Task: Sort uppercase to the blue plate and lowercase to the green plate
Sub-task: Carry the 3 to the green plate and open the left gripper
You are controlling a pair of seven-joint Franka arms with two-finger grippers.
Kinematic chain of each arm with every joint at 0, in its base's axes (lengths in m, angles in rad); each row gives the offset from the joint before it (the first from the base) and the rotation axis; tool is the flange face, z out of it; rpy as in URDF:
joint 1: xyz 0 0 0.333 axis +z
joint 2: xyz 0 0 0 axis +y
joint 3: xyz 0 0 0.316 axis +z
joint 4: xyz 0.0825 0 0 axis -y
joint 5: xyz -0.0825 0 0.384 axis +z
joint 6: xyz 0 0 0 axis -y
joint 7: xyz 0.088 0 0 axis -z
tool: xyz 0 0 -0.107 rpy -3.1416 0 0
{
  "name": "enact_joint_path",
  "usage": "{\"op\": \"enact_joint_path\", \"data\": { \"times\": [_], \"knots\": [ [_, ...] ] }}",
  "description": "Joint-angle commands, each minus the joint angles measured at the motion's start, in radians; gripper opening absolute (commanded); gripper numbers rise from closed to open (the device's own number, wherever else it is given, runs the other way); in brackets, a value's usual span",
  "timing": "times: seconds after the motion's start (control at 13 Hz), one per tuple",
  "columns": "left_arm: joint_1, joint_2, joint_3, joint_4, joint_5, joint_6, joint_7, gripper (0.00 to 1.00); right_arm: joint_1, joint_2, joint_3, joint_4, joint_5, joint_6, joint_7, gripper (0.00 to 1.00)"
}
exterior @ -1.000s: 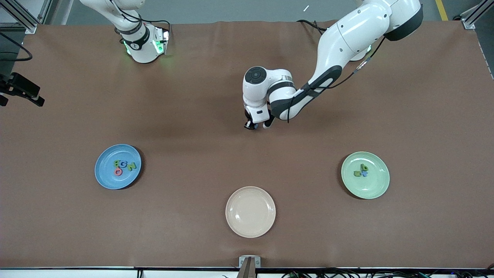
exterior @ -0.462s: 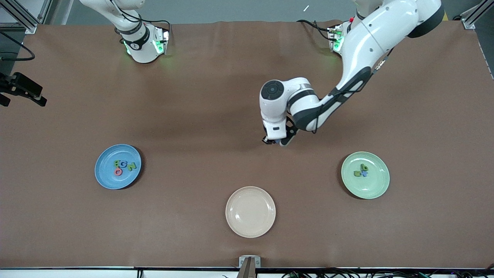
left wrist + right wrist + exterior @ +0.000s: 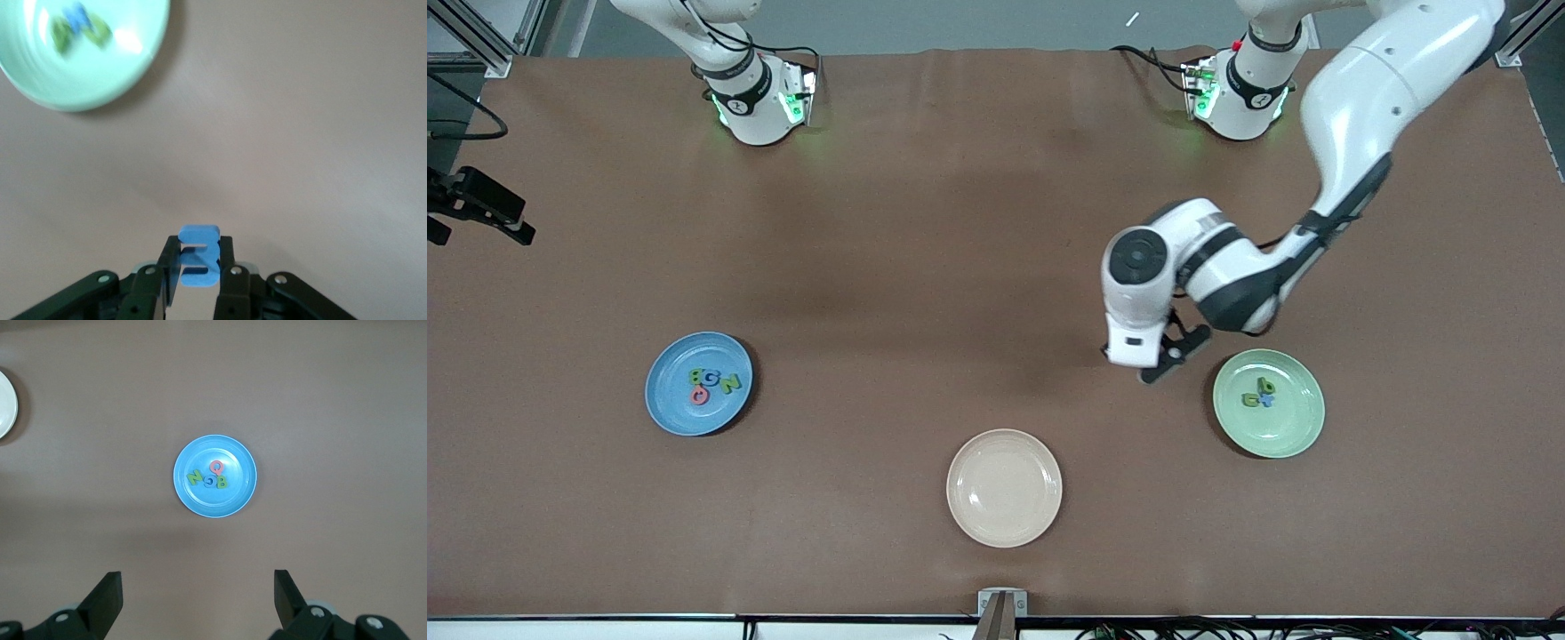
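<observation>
Your left gripper [image 3: 197,280] hangs over bare table just short of the green plate [image 3: 1294,436], its fingers clamped on the blue three-pronged letter [image 3: 198,265], the last lowercase piece not yet delivered. The green plate sits toward the left arm's end of the table, near the edge closest to the front camera, and already holds three small letters [image 3: 1260,394]: two green and one blue, bunched near its middle. Toward the right arm's end, the blue plate [image 3: 671,404] carries all four uppercase pieces [image 3: 711,384] in a tight cluster: a green B, a blue G, a green N and a coral-red round letter. Your right gripper [image 3: 197,603] waits high off to the side of the blue plate with its jaws spread wide and nothing between them. A cream plate [image 3: 1005,524] sits bare between the two plates, closest to the front camera's edge. By the look of it, the uppercase half is finished; you have one release over the green plate left.
</observation>
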Motion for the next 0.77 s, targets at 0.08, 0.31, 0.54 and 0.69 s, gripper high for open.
{"op": "enact_joint_path", "data": {
  "times": [0.08,0.31,0.54,0.69],
  "knots": [
    [0.228,0.004,-0.023,-0.011,-0.028,-0.008,0.376,0.02,0.005,-0.007,-0.002,0.002,0.002,-0.001,0.007,1.0],
    [0.317,0.026,-0.01,0.005,-0.027,0.026,0.544,0.02,0.005,-0.007,-0.002,0.002,0.002,-0.001,0.007,1.0],
    [0.334,0.038,0.054,0.002,-0.027,0.093,0.604,0.11,0.007,-0.007,-0.002,0.002,0.002,-0.001,0.007,1.0],
    [0.334,0.047,0.065,-0.001,-0.028,0.119,0.607,0.47,0.007,-0.007,-0.002,0.002,0.002,-0.001,0.007,1.0]
  ]
}}
